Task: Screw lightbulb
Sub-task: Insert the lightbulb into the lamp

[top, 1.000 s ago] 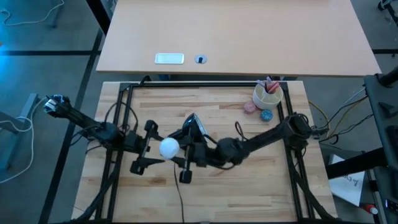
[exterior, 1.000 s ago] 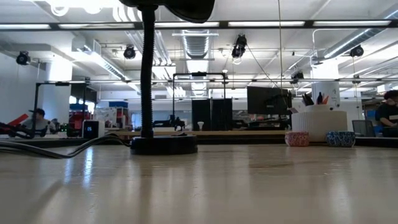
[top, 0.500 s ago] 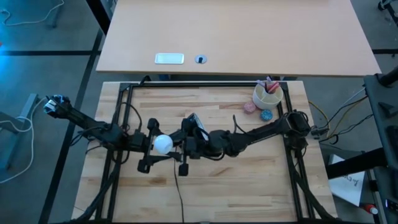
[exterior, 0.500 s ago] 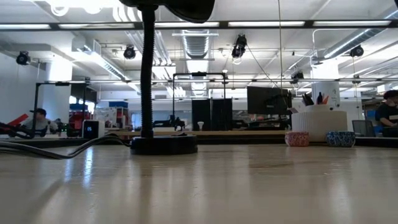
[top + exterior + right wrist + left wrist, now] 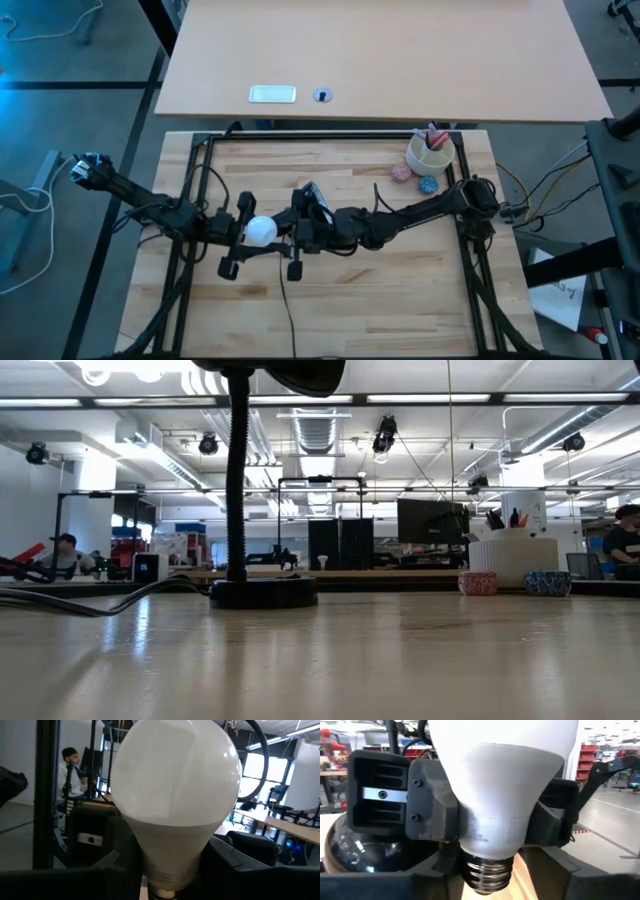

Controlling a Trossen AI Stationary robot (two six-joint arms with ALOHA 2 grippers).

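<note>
The white lightbulb hangs above the middle of the table, between my two grippers. My right gripper reaches in from the table's right and is shut on it. My left gripper comes from the left. It is open, with its dark fingers on either side of the bulb's metal screw base; bare wood shows between one finger and the thread. The black desk lamp stands just behind the bulb, partly under my right arm, with its round base on the table. My right gripper pinches the bulb's tapered neck between its two grey fingers, just above the screw base. The fingers come in level from the table's right. The bulb stands upright in the hold, globe up and thread down, lifted clear of the table.
At the back right stand a white cup of pens, a small pink pot and a small blue pot. The lamp's cord runs toward the near edge. Black frame rails border the table. People sit in the room behind.
My right gripper has carried the lightbulb a short way toward the table's left, closer to my left gripper, then stopped. The bulb has stayed upright and clear of the table.
</note>
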